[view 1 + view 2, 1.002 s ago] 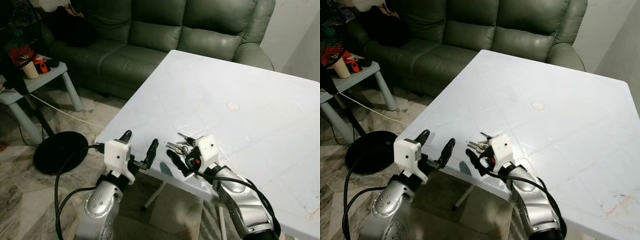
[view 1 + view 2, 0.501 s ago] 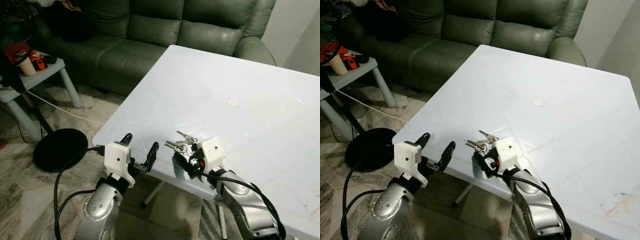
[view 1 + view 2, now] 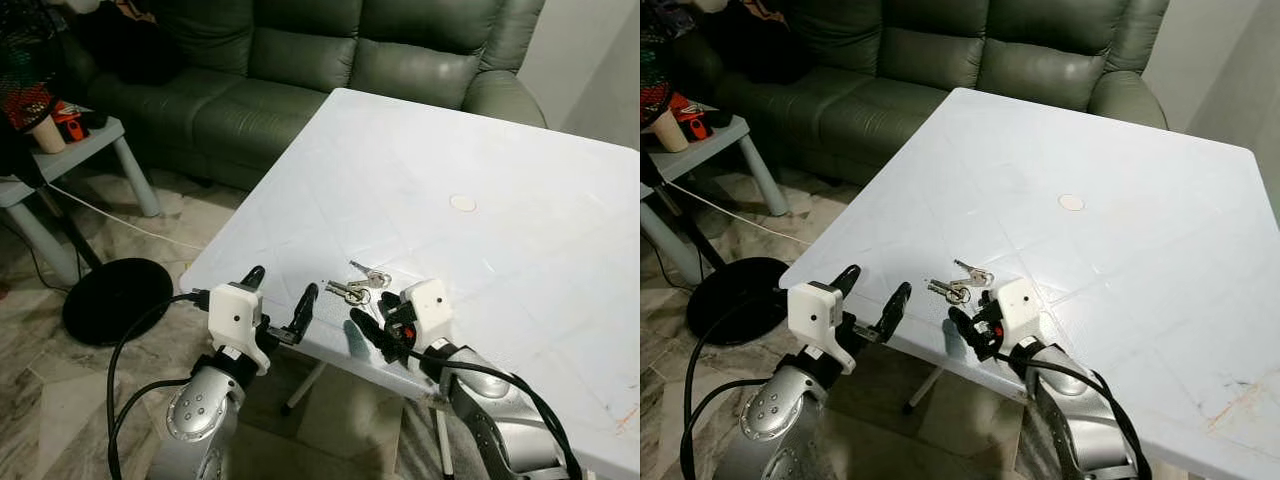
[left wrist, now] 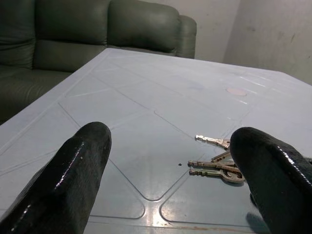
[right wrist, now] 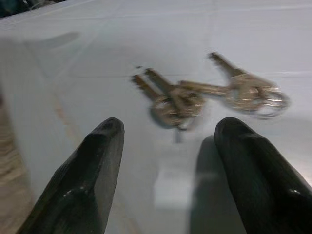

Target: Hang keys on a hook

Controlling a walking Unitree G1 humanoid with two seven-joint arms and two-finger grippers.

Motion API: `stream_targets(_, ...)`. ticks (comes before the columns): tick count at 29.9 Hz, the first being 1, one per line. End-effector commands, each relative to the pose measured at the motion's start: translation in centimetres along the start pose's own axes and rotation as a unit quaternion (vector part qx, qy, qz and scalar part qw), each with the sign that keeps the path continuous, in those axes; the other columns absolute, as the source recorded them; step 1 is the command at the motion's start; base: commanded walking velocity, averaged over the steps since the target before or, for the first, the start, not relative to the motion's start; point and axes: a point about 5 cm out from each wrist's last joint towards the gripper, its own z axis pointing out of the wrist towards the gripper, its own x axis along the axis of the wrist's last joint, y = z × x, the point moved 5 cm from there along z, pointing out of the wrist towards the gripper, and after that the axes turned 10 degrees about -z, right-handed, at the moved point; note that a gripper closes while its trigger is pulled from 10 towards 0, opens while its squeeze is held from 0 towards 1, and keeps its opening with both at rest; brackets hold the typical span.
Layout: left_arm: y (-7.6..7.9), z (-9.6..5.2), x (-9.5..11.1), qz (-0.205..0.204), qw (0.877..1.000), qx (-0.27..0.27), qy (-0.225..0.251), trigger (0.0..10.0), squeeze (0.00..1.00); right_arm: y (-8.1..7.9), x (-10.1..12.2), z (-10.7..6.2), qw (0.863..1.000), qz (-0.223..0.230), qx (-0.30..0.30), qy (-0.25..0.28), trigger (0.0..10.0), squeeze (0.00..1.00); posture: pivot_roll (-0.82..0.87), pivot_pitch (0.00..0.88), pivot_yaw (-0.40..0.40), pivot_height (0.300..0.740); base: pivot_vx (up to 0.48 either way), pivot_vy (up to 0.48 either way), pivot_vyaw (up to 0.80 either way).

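A bunch of small silver metal keys (image 3: 358, 285) lies flat on the white plastic desk (image 3: 520, 250), close to its near edge and toward the near left corner. The right gripper (image 3: 378, 325) sits low over that edge just beside the keys, its two black fingers (image 5: 87, 180) spread wide with nothing between them; the keys lie just ahead of the fingertips, not touching. The left gripper (image 3: 280, 300) hovers off the desk's near left corner, fingers (image 4: 73, 180) also wide apart and empty. A small round pale disc (image 3: 463, 203) rests farther back on the desk. Beyond the far edge stands a dark green leather sofa (image 3: 300, 60).
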Motion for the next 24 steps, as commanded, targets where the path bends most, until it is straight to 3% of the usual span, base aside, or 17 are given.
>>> stream_targets(1,0.3,0.0,0.3,0.006,1.0,-0.004,0.002,10.0,0.0,-0.6,0.6,0.1,1.0,0.007,0.001,0.006,10.0,0.0,0.04,0.084,-0.042,0.74,0.0,0.0,0.0)
stream_targets(8,0.3,-0.1,0.3,0.006,1.0,-0.004,0.001,10.0,0.0,-1.5,0.8,0.5,1.0,0.017,-0.006,0.003,10.0,0.0,0.04,0.085,-0.042,0.74,0.0,0.0,0.0)
stream_targets(16,0.5,0.0,0.2,0.004,1.0,-0.004,0.001,10.0,0.0,-1.0,0.8,1.0,0.998,-0.002,-0.063,-0.009,10.0,0.0,0.04,0.091,-0.045,0.74,0.0,0.0,0.0)
stream_targets(17,0.5,0.0,0.2,0.004,1.0,-0.004,0.001,10.0,0.0,-0.9,0.9,1.1,0.998,0.004,-0.069,-0.007,3.9,0.0,0.04,0.091,-0.045,0.74,0.0,0.0,0.0)
stream_targets(19,0.5,0.0,0.2,0.003,1.0,-0.004,0.001,10.0,0.0,-0.9,0.9,1.2,0.997,0.005,-0.076,-0.009,4.2,0.0,0.04,0.091,-0.045,0.74,0.0,0.0,0.0)
stream_targets(20,0.5,-0.1,0.2,0.003,1.0,-0.004,0.001,10.0,0.0,-1.0,0.9,1.2,0.997,0.009,-0.075,-0.008,0.0,0.0,0.04,0.092,-0.045,0.74,0.0,0.0,0.0)
stream_targets(24,0.5,-0.1,0.2,0.003,1.0,-0.004,0.0,10.0,0.0,-0.8,0.9,1.3,0.996,0.005,-0.088,-0.012,0.0,0.0,0.04,0.092,-0.045,0.74,0.0,0.0,0.0)
